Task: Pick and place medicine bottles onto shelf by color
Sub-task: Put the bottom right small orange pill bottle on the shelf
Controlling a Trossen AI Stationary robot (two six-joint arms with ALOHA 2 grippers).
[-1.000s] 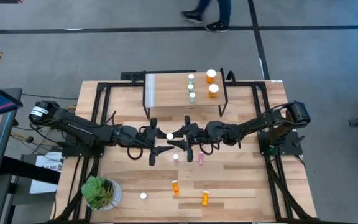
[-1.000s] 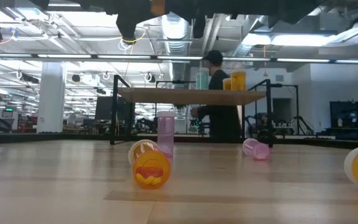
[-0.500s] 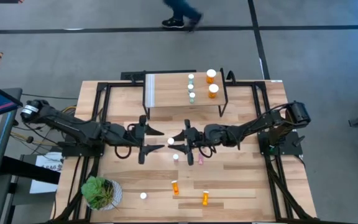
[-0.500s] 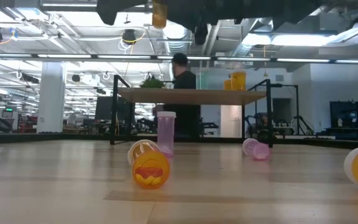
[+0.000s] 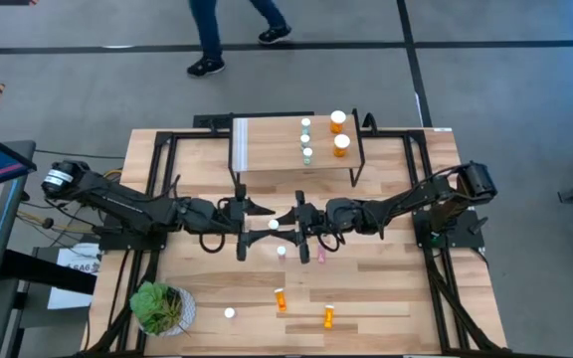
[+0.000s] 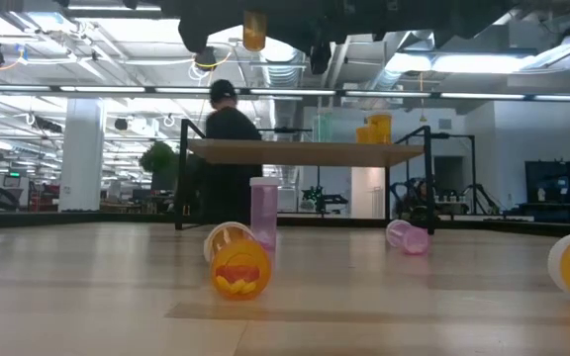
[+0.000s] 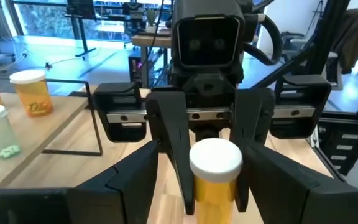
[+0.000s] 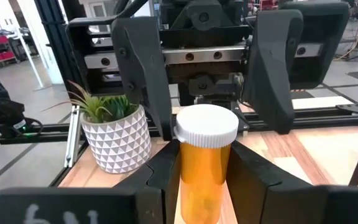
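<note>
We see a grey concrete floor (image 5: 525, 99) around the table, crossed by dark painted lines (image 5: 485, 44). A person in dark trousers (image 5: 205, 30) walks across it at the far side. Looking level into the room, we find an open workshop hall with a white column (image 6: 80, 153) on the left, long ceiling light strips (image 6: 117, 89), exposed silver ducts (image 6: 277, 44) overhead, and black metal-framed benches (image 6: 554, 193) at the far right.

Mostly orange, pink and wood tones here

Translucent orange pill bottle with white cap (image 8: 205, 163), see-through pink bottle (image 6: 263, 212), light wood plank shelf on black legs (image 5: 267, 154), and a spiky green plant in a white pot with a grey triangle pattern (image 8: 114, 138).
</note>
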